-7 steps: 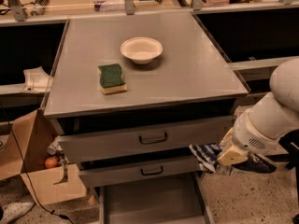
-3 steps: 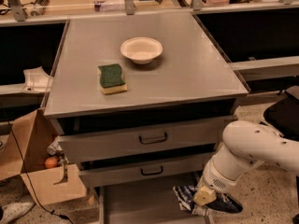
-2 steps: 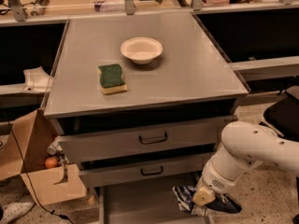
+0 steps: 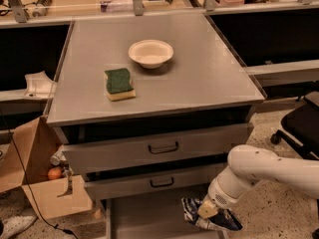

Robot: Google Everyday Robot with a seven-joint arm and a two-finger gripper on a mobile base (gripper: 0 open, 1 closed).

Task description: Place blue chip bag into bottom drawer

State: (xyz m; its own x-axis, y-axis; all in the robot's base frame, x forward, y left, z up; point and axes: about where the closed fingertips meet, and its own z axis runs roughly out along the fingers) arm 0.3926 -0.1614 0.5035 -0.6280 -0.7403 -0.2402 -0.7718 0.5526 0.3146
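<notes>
The blue chip bag [image 4: 215, 218] is a crumpled navy foil bag with white lettering, low at the right of the frame. My gripper [image 4: 207, 210] is shut on the blue chip bag and holds it over the right part of the bottom drawer [image 4: 144, 218]. The bottom drawer is pulled out, a wide shallow grey tray with a flat floor. My white arm reaches in from the right edge of the view.
Two higher grey drawers [image 4: 157, 146] with dark bar handles stand partly open above. On the cabinet top sit a white bowl [image 4: 150, 53] and a green-and-yellow sponge [image 4: 119, 83]. A cardboard box [image 4: 35, 183] stands at the left; a black chair [image 4: 299, 128] at the right.
My arm has swung down from beside the upper drawers to the bottom drawer, carrying the bag leftward and lower. Over the last second it has moved a little.
</notes>
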